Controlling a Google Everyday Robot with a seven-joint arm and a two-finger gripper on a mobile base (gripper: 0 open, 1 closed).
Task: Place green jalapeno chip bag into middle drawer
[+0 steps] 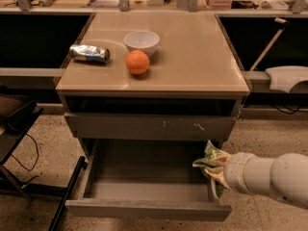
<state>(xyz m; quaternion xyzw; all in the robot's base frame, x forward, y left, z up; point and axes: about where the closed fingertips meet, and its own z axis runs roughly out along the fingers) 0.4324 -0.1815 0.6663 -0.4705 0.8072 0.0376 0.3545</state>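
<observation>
Speckled floor (45, 146) below; my gripper (215, 171) is clamped on the green jalapeno chip bag (210, 158) over the open middle drawer (144, 209), right-hand edge.

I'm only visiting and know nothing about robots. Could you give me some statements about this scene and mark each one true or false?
1. The gripper holds the green jalapeno chip bag at the right side of the middle drawer. True.
2. The middle drawer is shut. False: it is pulled open.
3. The orange sits inside the white bowl. False: it rests on the cabinet top, in front of the bowl.
4. A crushed can lies on its side left of the bowl. True.
</observation>
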